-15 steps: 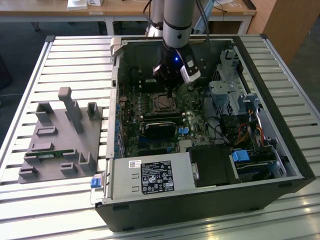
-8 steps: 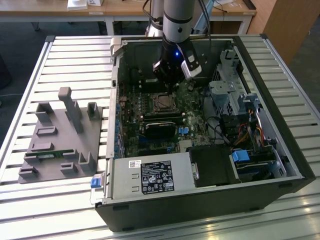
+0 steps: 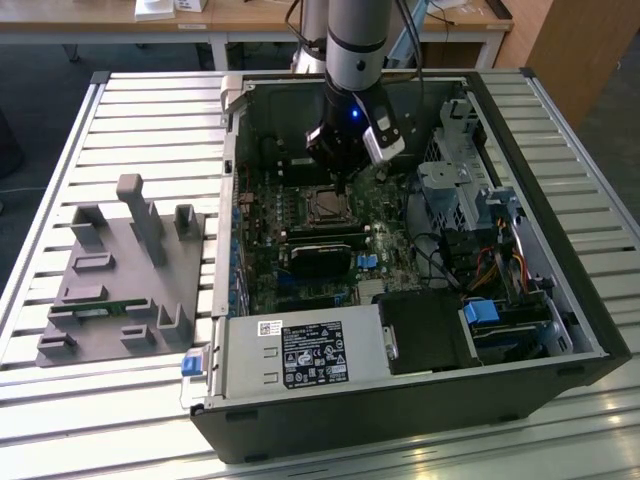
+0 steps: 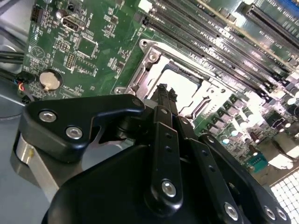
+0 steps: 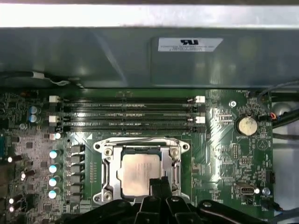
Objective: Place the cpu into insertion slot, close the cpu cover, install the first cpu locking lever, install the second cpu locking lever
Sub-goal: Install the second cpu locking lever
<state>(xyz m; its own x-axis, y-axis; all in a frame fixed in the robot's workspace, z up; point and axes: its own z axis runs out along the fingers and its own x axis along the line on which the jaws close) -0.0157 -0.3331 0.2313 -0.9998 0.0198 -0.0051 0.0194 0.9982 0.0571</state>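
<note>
Inside the open black desktop computer case (image 3: 560, 330), lying on its side on the slatted metal table (image 3: 150, 120), the arm's black gripper (image 3: 343, 170) hangs over the green motherboard (image 3: 300, 290), directly above the socket area.

CPU: small flat square chip with dull silver-grey metal lid (image 5: 138, 170), seated in the insertion slot (image 5: 108, 173), the square socket with a black and silver rim. In both wrist views the chip lies flat and square to the socket walls. Placement step judged done.

CPU cover: thin silver metal frame plate with cut-out middle (image 5: 140, 142). It appears to lie down around the chip, the lid showing through the cut-out. I cannot tell whether it is fully flat or whether either locking lever is latched.

Gripper state: in the second wrist view the black fingers (image 4: 164, 100) are pressed together with nothing between them, tips hovering just over the near edge of the socket (image 4: 187, 91). Contact with cover or chip cannot be confirmed.

Handling judgement: chip is light, rigid and smooth-topped; socket contacts beneath are likely fragile, so any load should go straight down. Cover is thin stiff sheet metal, best pushed at its free edge. Closed fingertips suit pushing rather than pinching.
</note>
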